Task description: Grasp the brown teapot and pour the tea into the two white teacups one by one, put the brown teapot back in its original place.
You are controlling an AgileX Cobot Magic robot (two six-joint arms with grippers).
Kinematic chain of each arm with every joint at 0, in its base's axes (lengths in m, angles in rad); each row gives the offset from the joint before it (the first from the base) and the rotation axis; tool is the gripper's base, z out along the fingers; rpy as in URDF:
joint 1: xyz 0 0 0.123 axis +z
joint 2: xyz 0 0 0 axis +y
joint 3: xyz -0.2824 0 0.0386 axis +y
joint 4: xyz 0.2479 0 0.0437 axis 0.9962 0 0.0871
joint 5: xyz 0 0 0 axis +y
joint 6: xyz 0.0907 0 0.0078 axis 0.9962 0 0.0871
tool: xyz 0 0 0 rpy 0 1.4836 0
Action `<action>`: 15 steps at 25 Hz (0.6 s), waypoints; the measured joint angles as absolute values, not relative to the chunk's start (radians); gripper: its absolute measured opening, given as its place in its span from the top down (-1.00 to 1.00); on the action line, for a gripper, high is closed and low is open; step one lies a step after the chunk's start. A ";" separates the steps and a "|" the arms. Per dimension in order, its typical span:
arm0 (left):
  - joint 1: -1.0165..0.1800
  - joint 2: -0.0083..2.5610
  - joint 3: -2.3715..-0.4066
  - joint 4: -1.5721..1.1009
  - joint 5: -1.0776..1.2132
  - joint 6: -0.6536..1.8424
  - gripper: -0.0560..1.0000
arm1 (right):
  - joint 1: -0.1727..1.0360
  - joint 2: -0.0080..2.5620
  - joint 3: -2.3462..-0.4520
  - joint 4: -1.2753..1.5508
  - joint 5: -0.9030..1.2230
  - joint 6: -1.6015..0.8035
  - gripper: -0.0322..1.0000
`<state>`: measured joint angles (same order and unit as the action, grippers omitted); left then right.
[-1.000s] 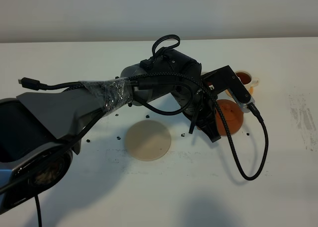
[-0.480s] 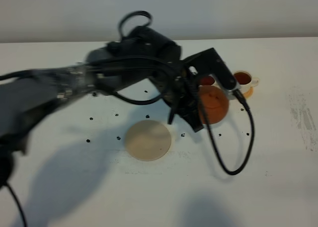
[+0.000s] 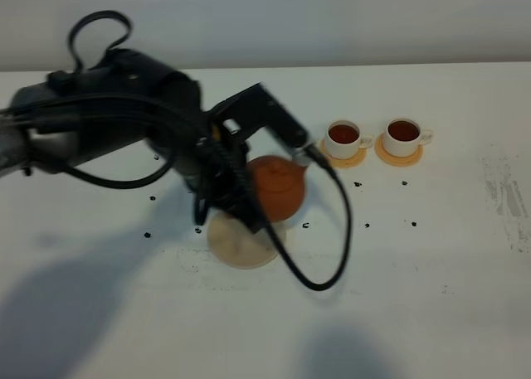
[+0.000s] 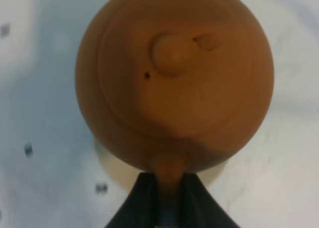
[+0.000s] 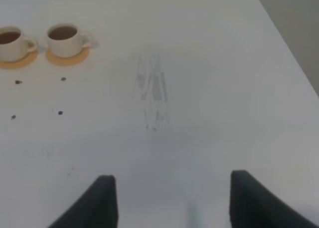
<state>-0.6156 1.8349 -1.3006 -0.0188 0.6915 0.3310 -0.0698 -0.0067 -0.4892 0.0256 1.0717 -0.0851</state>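
With both cups already dark with tea, the left gripper (image 4: 163, 188), clamped on the straight side handle, carries the brown teapot (image 3: 276, 186) upright just above the near tan coaster (image 3: 241, 245), apparently so it can be set back in place. Beyond it, the two white teacups (image 3: 343, 137) sit on orange coasters (image 3: 399, 153), well clear. The right gripper (image 5: 169, 200) idles wide open over the bare table (image 5: 199, 63).

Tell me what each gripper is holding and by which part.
The left gripper holds the brown teapot by its handle. The right gripper is open, holding nothing.
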 joint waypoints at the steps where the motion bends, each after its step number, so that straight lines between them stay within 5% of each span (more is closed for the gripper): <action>1: -0.606 1.832 -1.283 -0.022 0.691 0.330 0.73 | -0.070 -0.007 -0.489 0.026 1.072 -0.085 -0.06; 15: -0.581 1.831 -1.185 -0.056 0.647 0.329 0.73 | -0.070 -0.007 -0.489 0.026 1.072 -0.085 -0.06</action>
<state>-0.5805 1.8309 -1.1846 -0.0562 0.6473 0.3291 -0.0698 -0.0067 -0.4892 0.0256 1.0717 -0.0851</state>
